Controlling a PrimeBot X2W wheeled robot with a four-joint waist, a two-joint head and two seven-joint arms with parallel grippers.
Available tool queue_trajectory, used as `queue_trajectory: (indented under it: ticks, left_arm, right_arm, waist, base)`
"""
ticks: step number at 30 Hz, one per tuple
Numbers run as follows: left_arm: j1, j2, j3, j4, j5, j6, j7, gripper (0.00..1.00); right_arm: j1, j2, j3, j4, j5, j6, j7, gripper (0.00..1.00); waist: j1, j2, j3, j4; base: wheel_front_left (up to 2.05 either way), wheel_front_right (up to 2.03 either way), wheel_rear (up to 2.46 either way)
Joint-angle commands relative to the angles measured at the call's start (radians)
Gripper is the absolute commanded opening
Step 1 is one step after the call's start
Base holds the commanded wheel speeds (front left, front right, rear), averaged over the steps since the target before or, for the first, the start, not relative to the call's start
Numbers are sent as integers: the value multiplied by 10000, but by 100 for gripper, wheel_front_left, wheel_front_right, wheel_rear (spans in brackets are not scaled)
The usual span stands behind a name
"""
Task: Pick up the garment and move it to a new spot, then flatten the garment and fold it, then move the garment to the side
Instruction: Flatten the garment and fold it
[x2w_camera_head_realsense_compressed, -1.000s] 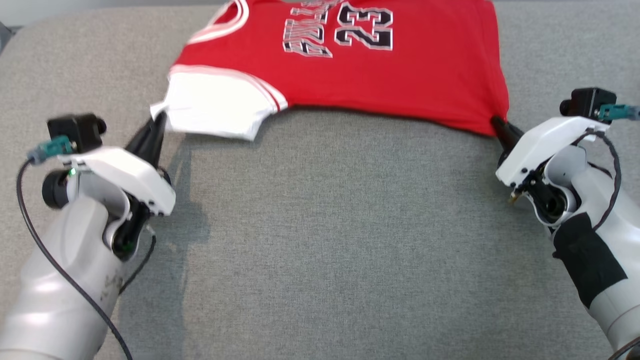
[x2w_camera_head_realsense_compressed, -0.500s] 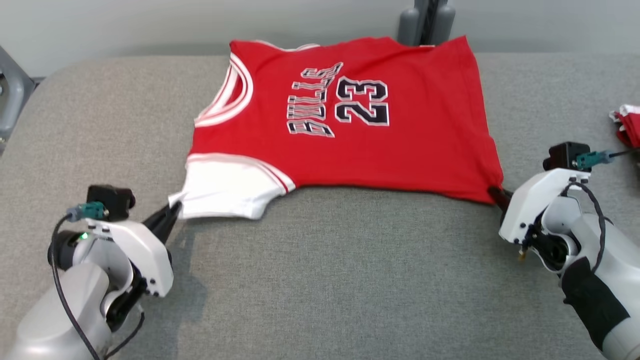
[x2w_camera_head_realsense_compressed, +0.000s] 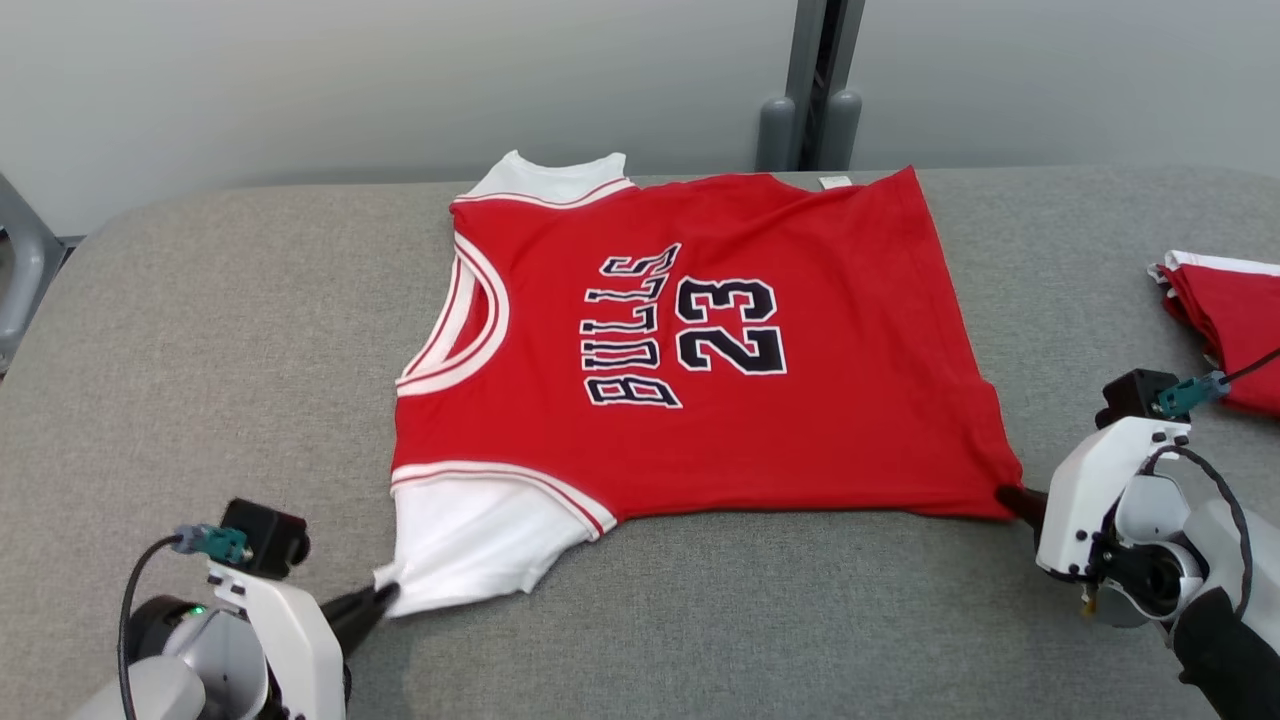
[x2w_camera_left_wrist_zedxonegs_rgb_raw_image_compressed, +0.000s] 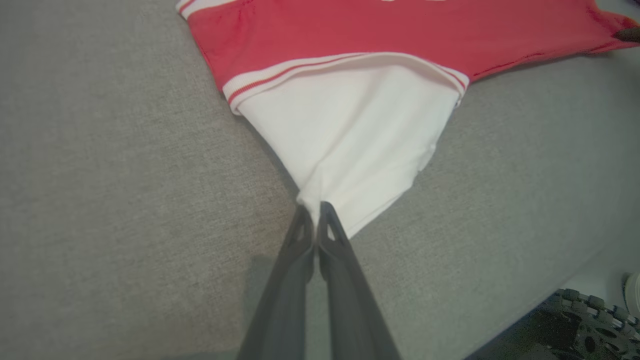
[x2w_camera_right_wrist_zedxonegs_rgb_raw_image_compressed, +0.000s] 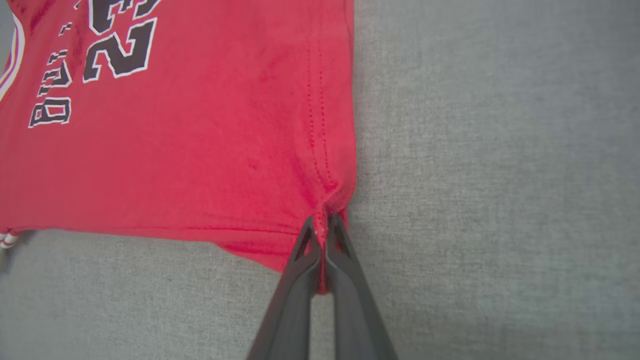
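The left gripper (x2w_camera_left_wrist_zedxonegs_rgb_raw_image_compressed: 313, 207) pinches the white sleeve tip of the jersey (x2w_camera_head_realsense_compressed: 830, 440), the right gripper (x2w_camera_right_wrist_zedxonegs_rgb_raw_image_compressed: 324, 220) its red hem corner; both pinched bits are visible between the fingers.

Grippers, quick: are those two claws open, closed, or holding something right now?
Left gripper: closed, pinching the white sleeve of the jersey.
Right gripper: closed, pinching the jersey's red bottom corner.

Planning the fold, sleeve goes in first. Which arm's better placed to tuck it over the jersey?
Left. The left gripper is shut on the tip of the white sleeve, which sticks out from the jersey. The right gripper pinches the red corner at the other end, apart from the sleeve.
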Motion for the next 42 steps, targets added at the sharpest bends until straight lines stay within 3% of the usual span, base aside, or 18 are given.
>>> queue_trajectory:
  ticks: [1, 10, 24, 26, 27, 35, 42]
  left_arm:
    - [216, 187, -87, -251, -209, 1, 161, 0]
    - [1423, 1704, -1009, -3407, -2204, 1, 1705, 0]
    - [2329, 2775, -1783, -5503, -3685, 58, 3129, 0]
    - [2463, 2923, -1857, -5665, -3695, 90, 3225, 0]
    - [2706, 3242, -1753, -6252, -4061, 233, 3191, 0]
    - [2377, 3244, -1177, -6504, -4550, 274, 2834, 0]
    - [1705, 3016, -268, -6668, -5382, 180, 2487, 0]
  right_arm:
    - [229, -191, 57, -47, 120, -11, 168, 0]
    - [1147, -1043, 401, -1366, 1242, -10, 1921, 0]
    - [2428, -2466, 399, -3884, 2487, -8, 4504, 0]
    - [2681, -2678, 385, -4324, 2518, -8, 4721, 0]
    - [3337, -3332, 87, -5546, 2444, -8, 5139, 0]
    - [3443, -3284, -756, -6109, 2196, -8, 5144, 0]
    - [2988, -2709, -1766, -5929, 1680, -8, 5313, 0]
  waist:
    - [-1, 0, -126, -70]
    - [-1, 0, -738, -272]
    - [-1, 0, -1122, -593]
    - [-1, 0, -1115, -631]
    - [-1, 0, -923, -695]
    - [-1, 0, -487, -697]
    - [-1, 0, 96, -581]
  base:
    - [0, 0, 0]
    - [0, 0, 0]
    - [0, 0, 0]
    - [0, 0, 0]
    - [0, 0, 0]
    - [0, 0, 0]
    - [0, 0, 0]
